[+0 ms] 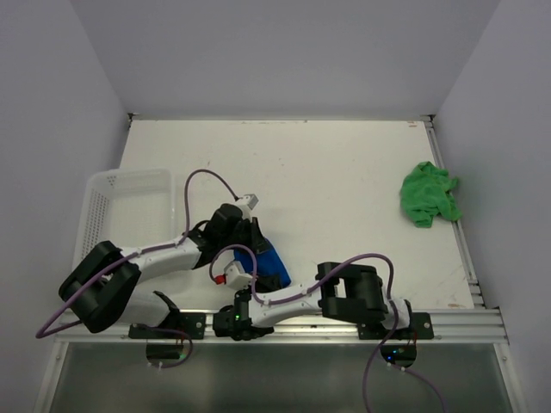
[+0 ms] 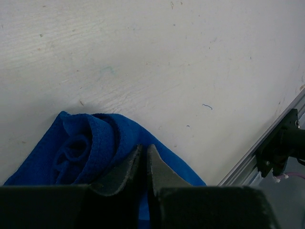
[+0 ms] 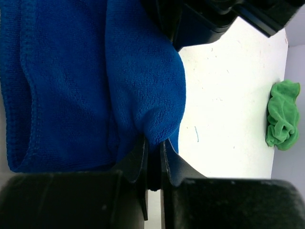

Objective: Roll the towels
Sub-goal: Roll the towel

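Top external: the blue towel [image 1: 267, 265] lies near the front edge of the table [image 1: 344, 163], between the two arm bases, and both wrists converge on it. The green towel [image 1: 429, 194] sits crumpled well apart at the far right edge, with nothing touching it. The white basket [image 1: 108, 185] is at the left edge.

Left wrist view: the left gripper [image 2: 145, 149] has its fingers drawn almost together, with only a thin slit between them. The tips are low against the cloth, just beside an end where the towel coils in on itself. I cannot tell whether any fabric is caught in the slit. My reading is that it bears down there so the coil does not spring loose.

Right wrist view: the right gripper [image 3: 153, 142] is closed on a bulging fold of the blue cloth, pinched at the tips. I judge this to be the part being turned over.

Pose: the left arm [image 1: 155, 254] reaches rightward from its base, wrist pitched down. The right arm [image 1: 293, 299] lies folded along the front rail [image 1: 465, 320], wrist turned in toward the left. The blue roll looks partly formed; the green one is not begun.
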`<state>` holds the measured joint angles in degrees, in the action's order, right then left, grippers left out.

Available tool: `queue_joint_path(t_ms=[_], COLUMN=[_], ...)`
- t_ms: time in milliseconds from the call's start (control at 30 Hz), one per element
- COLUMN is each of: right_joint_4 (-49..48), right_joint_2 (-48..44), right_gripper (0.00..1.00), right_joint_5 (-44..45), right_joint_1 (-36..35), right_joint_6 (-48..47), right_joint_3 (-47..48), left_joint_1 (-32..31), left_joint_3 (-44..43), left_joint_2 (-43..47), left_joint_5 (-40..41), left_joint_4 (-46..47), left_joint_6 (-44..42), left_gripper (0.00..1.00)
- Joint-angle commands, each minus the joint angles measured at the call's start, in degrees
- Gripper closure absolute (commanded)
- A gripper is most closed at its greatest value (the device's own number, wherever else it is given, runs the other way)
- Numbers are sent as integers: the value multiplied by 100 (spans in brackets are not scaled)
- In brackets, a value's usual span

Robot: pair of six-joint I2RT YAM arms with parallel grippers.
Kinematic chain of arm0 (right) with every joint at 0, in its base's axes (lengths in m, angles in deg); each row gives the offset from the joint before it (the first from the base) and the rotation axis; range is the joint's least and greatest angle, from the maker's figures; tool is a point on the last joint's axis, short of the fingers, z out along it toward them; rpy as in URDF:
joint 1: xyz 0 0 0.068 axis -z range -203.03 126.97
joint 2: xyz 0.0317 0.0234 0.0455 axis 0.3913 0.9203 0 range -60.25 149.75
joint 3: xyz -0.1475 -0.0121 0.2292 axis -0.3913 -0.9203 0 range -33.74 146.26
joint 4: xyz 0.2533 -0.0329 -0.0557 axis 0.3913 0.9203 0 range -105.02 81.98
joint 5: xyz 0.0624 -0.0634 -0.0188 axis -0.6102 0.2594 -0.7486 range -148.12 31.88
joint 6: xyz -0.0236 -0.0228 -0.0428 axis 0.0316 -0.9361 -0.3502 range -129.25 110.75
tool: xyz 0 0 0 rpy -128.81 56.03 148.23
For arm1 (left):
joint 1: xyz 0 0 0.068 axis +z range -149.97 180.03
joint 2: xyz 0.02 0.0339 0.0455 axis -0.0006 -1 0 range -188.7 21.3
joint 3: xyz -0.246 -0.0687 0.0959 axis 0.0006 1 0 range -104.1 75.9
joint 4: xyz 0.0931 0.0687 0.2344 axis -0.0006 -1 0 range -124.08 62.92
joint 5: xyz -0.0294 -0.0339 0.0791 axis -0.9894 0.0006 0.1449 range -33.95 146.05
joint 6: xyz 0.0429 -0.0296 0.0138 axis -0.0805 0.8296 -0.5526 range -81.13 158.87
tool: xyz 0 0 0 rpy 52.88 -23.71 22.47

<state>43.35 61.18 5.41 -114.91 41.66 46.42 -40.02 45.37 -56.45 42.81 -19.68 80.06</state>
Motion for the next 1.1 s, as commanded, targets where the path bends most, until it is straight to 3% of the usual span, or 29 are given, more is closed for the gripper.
queue_joint_path(t_ms=[0,233,333,867,1067], right_joint_4=[-334,-992,-1353,-4051,-5483], right_joint_2=[-294,-1084,-1427,-3809,-4732], right_gripper=[88,57,50,44,42], right_joint_5=[-350,-455,-464,-1491,-3178], right_joint_1=[47,126,126,292,1178], right_joint_6=[182,217,33,-521,-223], right_joint_3=[-141,-675,-922,-2996,-4112], left_joint_1=[-99,-90,-82,-73,-73], left_joint_3=[336,424,407,380,415], left_joint_2=[-29,-169,-284,-442,-477], left_joint_5=[128,260,269,260,269], left_joint_4=[104,165,192,201,227], left_joint_6=[29,100,82,29,47], left_gripper=[88,88,88,88,88])
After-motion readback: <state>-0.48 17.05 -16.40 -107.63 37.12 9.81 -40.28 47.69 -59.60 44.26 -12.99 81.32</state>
